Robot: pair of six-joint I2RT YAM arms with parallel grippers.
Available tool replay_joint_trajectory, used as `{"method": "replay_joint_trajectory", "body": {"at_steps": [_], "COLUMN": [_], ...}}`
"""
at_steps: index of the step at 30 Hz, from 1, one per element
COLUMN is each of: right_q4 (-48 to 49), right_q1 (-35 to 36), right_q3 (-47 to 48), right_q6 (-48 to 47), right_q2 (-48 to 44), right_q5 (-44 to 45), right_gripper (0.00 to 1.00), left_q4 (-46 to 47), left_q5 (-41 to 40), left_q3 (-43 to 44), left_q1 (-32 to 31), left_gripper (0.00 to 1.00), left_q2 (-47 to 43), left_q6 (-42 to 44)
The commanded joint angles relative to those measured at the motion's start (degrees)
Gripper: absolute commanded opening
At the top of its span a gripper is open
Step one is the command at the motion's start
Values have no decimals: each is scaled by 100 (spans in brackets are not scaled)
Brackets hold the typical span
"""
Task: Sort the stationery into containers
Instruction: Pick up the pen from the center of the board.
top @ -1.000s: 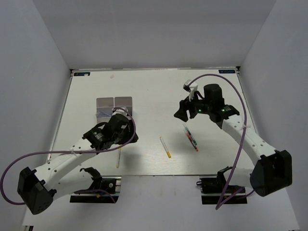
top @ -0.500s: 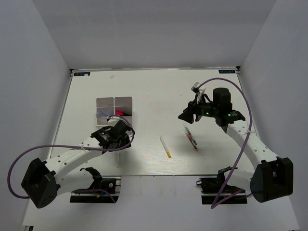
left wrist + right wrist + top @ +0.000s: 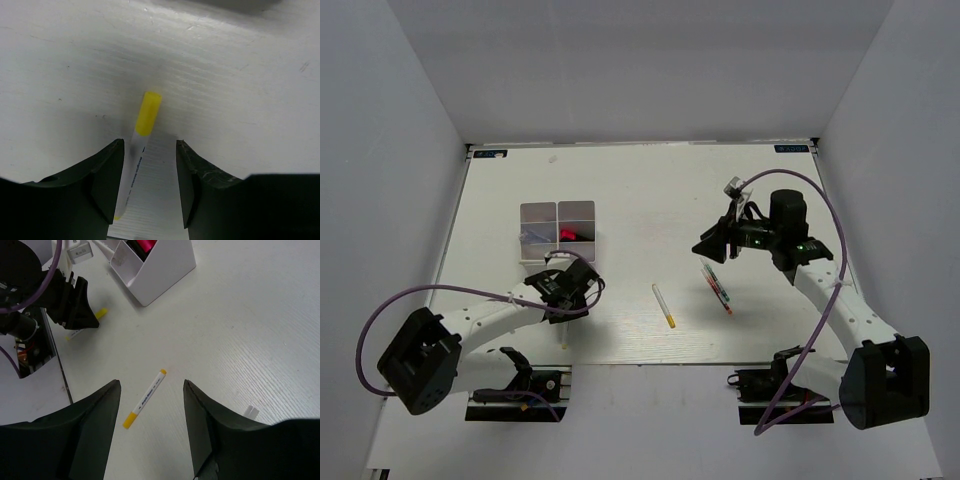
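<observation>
Your left gripper (image 3: 148, 150) is spread open, with a yellow-capped pen (image 3: 142, 130) lying flat on the table (image 3: 640, 190) between the jaws, just on the near side of the boxes (image 3: 558, 214). The right-hand box has something pink (image 3: 567, 234) in it. Your right gripper (image 3: 151, 387) is wide open too and empty, up above a second yellow-tipped pen (image 3: 145, 399), with a small white bit (image 3: 252, 411) and some reddish pens (image 3: 717, 285) lying around it.
</observation>
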Motion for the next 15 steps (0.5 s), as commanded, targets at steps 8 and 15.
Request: {"method": "replay_joint_trajectory", "body": {"at_steps": [8, 15], "right_q4": [344, 335], "right_q1": [-242, -400], "right_q3": [-164, -217], "right_q6": [55, 99], "right_q2": [-353, -389], "right_q5": [-424, -688], "right_gripper": [59, 59], "left_q4": [608, 486], "left_q5": [-48, 144], "left_q3": [-363, -416], "left_q1": [27, 27], "left_gripper": [48, 15], "left_q2": [11, 29], "left_q6": [-242, -242]}}
